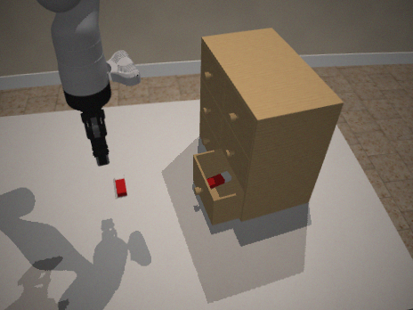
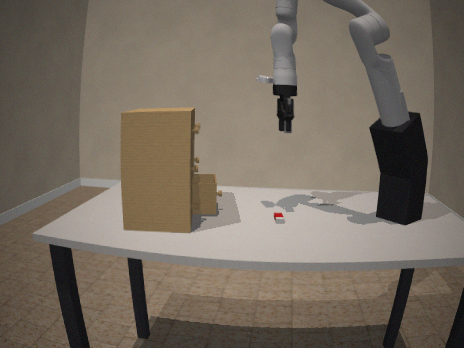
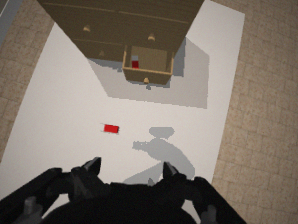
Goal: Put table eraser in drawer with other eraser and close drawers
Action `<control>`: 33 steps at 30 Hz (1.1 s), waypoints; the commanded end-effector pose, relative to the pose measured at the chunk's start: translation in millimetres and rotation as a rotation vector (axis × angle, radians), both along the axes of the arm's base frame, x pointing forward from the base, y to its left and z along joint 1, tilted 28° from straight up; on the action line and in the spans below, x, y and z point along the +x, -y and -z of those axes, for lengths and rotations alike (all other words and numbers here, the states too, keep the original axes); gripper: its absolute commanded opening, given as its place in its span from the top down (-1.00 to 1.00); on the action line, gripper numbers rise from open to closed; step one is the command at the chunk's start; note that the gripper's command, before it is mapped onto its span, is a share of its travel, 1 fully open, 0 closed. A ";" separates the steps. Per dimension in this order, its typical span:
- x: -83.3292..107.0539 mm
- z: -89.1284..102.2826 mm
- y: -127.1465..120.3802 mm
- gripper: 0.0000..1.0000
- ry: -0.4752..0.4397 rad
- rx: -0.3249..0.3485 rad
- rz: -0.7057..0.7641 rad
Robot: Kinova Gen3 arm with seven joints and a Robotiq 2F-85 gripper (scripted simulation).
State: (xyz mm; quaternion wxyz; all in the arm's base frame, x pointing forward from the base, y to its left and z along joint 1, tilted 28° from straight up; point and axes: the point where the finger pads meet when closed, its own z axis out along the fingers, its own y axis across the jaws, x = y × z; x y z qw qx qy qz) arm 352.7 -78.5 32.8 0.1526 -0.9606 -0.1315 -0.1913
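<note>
The arm (image 2: 284,45) hangs vertically, its hand (image 2: 285,129) pointing down, fingers spread wide, empty.

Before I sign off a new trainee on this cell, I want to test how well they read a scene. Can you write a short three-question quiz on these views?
1. True or false: the tool grips the eraser on the table.
2. Which drawer of the chest stands open? A) a top one B) a middle one C) a bottom one
3. Fill in: the open drawer already holds a red ____.

Key: 1 false, the tool hangs open well above the table and holds nothing; 2 C; 3 eraser.
</note>
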 end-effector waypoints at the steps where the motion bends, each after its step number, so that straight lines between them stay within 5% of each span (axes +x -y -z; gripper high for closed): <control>1: -2.2 -9.4 10.7 -1.00 0.006 -0.007 0.018; 19: -8.2 -27.7 18.0 -1.00 0.006 -0.007 0.017; 33: 19.6 -33.5 31.1 -1.00 0.006 -0.007 0.017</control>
